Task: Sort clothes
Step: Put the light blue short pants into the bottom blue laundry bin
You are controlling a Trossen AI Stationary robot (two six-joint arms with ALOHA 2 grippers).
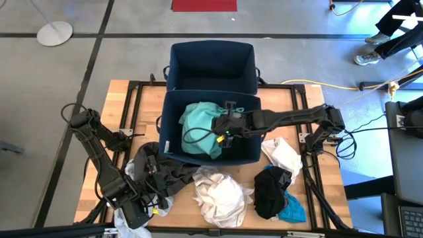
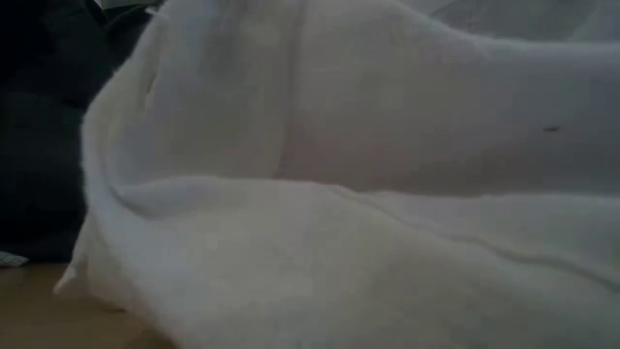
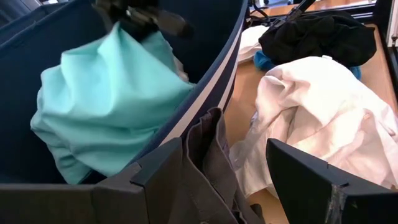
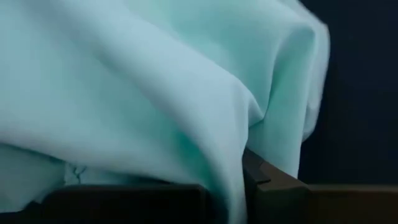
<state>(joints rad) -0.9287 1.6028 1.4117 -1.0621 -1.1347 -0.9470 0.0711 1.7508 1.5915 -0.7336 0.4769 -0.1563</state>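
A turquoise garment is in the near navy bin. My right gripper reaches into that bin from the table's right and is shut on it. My left gripper is open at the table's near left. A fold of the dark grey garment lies between its fingers; I cannot tell whether they touch it. This garment lies against the bin's near wall. A white garment, a second white one, a black one and a teal-blue one lie on the table. My right gripper pinches a fold of the turquoise garment between its two fingers, which come from above, slanting in from the table's right. The cloth rises to a peak at the gripper and hangs below it. Its bulk stays inside the near bin.
The far navy bin stands behind the near one. White cloth fills the low view. The table's frame rails run along its sides. A person's legs show on the floor at the far right.
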